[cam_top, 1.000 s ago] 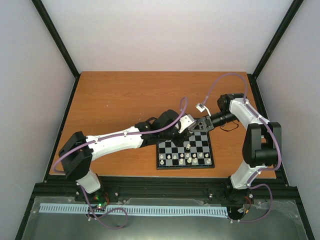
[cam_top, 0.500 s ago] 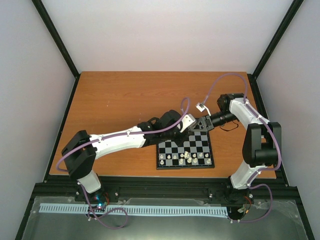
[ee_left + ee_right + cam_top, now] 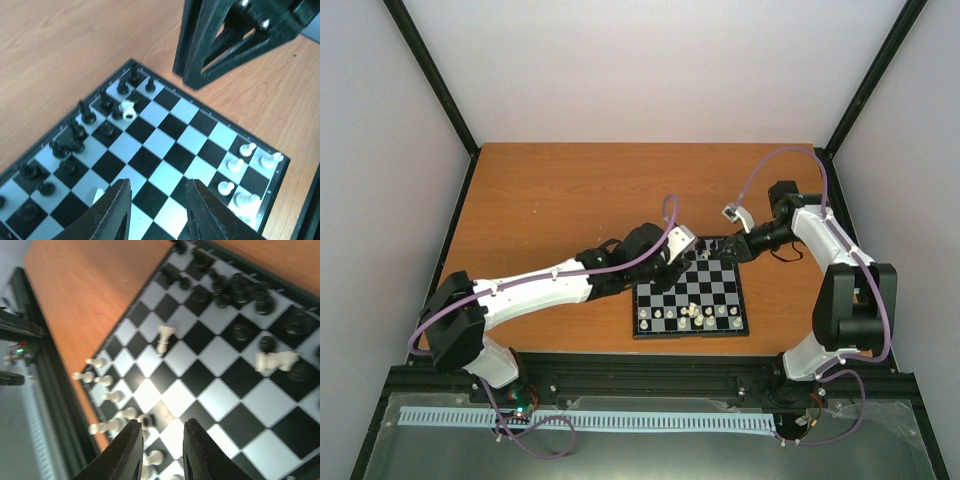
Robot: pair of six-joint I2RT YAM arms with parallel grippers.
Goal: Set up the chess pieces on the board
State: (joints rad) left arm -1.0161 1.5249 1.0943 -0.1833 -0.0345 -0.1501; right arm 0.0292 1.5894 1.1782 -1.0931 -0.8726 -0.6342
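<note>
Board (image 3: 720,285) by counter (image 3: 550,200) near edge; left gripper (image 3: 157,187) and right gripper (image 3: 161,425) parted, empty, poised above (likely for toppled white piece (image 3: 128,109) among black pieces (image 3: 87,117)).

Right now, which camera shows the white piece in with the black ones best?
The left wrist view: the white piece is sharp there, among black pieces. The right wrist view shows the white piece too, but blurred. In the top view it is too tiny to pick out.
</note>
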